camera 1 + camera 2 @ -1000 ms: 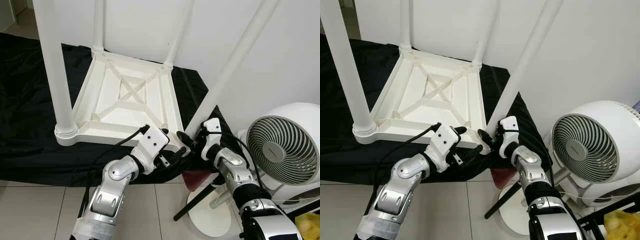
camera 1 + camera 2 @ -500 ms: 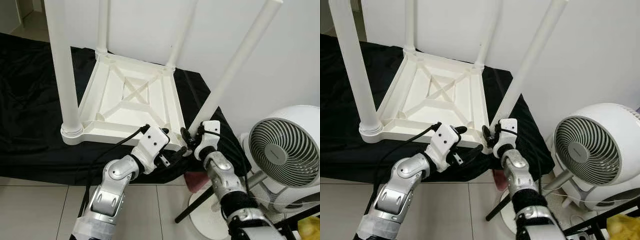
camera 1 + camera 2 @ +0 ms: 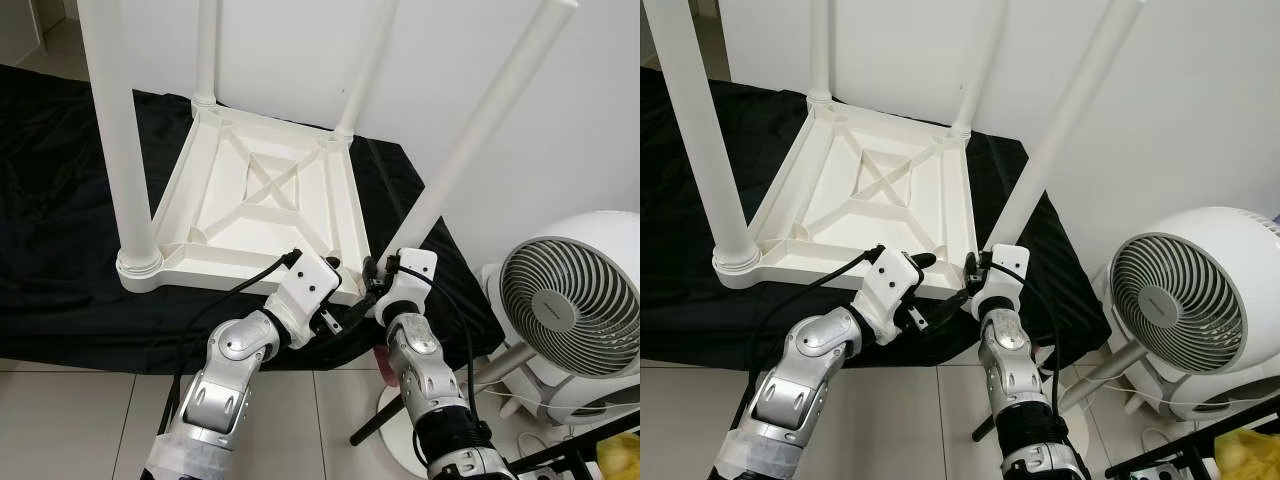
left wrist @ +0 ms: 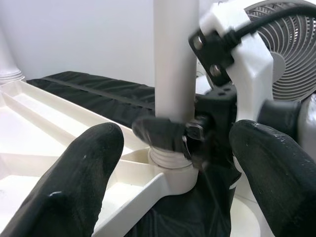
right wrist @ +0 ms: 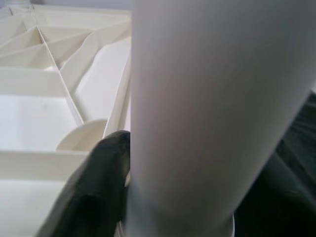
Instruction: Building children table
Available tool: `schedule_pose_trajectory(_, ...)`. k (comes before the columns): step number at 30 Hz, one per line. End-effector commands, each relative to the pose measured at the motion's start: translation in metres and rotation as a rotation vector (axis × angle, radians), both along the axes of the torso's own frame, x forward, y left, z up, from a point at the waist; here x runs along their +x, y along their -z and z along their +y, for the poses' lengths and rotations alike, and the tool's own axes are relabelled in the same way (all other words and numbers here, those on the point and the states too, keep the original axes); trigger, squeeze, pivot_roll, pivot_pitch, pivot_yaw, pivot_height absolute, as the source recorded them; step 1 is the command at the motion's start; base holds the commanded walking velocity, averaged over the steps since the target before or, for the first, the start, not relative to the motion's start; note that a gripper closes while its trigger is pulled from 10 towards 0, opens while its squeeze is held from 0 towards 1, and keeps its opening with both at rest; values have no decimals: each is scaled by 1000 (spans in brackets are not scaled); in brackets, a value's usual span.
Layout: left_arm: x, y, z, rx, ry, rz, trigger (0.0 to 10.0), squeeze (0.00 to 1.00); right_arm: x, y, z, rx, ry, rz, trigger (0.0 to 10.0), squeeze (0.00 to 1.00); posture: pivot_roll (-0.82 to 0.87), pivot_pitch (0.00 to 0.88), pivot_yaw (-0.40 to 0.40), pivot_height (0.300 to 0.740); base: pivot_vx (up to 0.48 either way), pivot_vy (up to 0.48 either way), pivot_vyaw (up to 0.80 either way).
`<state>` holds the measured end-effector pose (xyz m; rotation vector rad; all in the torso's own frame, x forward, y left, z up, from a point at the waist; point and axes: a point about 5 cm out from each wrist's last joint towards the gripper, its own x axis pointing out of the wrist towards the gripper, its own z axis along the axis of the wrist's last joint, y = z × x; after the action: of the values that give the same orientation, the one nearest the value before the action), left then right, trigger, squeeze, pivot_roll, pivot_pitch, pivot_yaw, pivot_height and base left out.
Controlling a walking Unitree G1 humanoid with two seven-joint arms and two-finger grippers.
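The white children's table [image 3: 255,205] lies upside down on a black cloth [image 3: 60,190] spread over a table top, its ribbed underside facing up. Furthest to the left, the near-left leg [image 3: 120,150] stands upright in its corner socket, and two more legs rise from the far corners against the wall. Moving right, the left pincer [image 3: 345,318] hovers at the table's near-right corner with its black fingers [image 4: 84,173] spread wide and holding nothing, pointed at the socket as if ready to steady it. Just beside it, the right pincer [image 3: 375,283] is pressed around the base of the fourth leg [image 3: 480,120], right above the threaded collar [image 4: 168,160] where leg meets corner socket; the right wrist view shows one finger flat against the white tube. Compared with a second ago, the right forearm has swung in from the fan side to stand nearly straight beneath the pincer, while the leg stands upright much as it did then. That reads as a wrist rotation on the leg, so the step in hand is probably screwing this last leg home; it already stands upright like the others. Furthest right stands a white fan [image 3: 570,300] on its round base, close to the right arm's elbow.
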<state>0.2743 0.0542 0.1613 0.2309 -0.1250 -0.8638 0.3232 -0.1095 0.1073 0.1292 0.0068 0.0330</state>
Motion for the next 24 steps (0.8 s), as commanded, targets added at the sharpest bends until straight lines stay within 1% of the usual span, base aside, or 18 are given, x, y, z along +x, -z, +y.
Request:
schedule_pose_trajectory(1,2,1,-1,-19,-81,-2,10000,0,-2,4,-6,6,-14,12,10000,1000,47,0,-227,740,0,0,0)
schedule_pose_trajectory(4,2,1,0,-19,-84,-1,10000,0,-1,-1,-10,17,-38,-12,10000,1000,48,0,-231,740,0,0,0)
schedule_pose_trajectory(6,1,1,1,-24,-80,2,10000,0,1,-7,-17,26,-82,-41,10000,1000,46,0,-232,740,0,0,0)
schedule_pose_trajectory(7,1,1,1,-24,-80,2,10000,0,1,-7,-17,26,-82,-41,10000,1000,46,0,-232,740,0,0,0)
schedule_pose_trajectory(9,0,1,1,-32,-71,5,10000,0,3,-10,-22,30,-124,-55,10000,1000,45,0,-230,740,0,0,0)
schedule_pose_trajectory(10,-1,1,1,-28,-69,4,10000,0,5,-11,-25,19,-178,-56,10000,1000,47,0,-230,740,0,0,0)
schedule_pose_trajectory(11,-1,1,1,-28,-69,4,10000,0,5,-11,-25,19,-178,-56,10000,1000,47,0,-230,740,0,0,0)
schedule_pose_trajectory(12,-1,1,2,-24,-68,3,10000,0,7,-12,-28,0,-260,-59,10000,0,44,0,-229,740,0,0,0)
schedule_pose_trajectory(14,0,1,3,-19,-70,1,10000,0,9,-13,-34,-41,-381,-54,10000,0,44,0,-230,740,0,0,0)
schedule_pose_trajectory(16,1,1,4,-17,-74,0,10000,0,11,-12,-38,-71,-448,-40,10000,0,44,0,-231,740,0,0,0)
schedule_pose_trajectory(17,1,1,4,-17,-74,0,10000,0,11,-12,-38,-71,-448,-40,10000,0,44,0,-231,740,0,0,0)
schedule_pose_trajectory(19,2,0,4,-20,-74,-2,10000,0,12,-9,-37,-128,-520,-34,10000,0,41,0,-229,740,0,0,0)
schedule_pose_trajectory(21,2,0,4,-20,-74,-2,10000,0,12,-9,-37,-128,-520,-34,10000,0,41,0,-229,740,0,0,0)
schedule_pose_trajectory(23,2,-1,2,-25,-72,-3,10000,0,14,-5,-35,-172,-585,-17,10000,0,47,0,-228,740,0,0,0)
schedule_pose_trajectory(24,2,-1,2,-25,-72,-3,10000,0,14,-5,-35,-172,-585,-17,10000,0,47,0,-228,740,0,0,0)
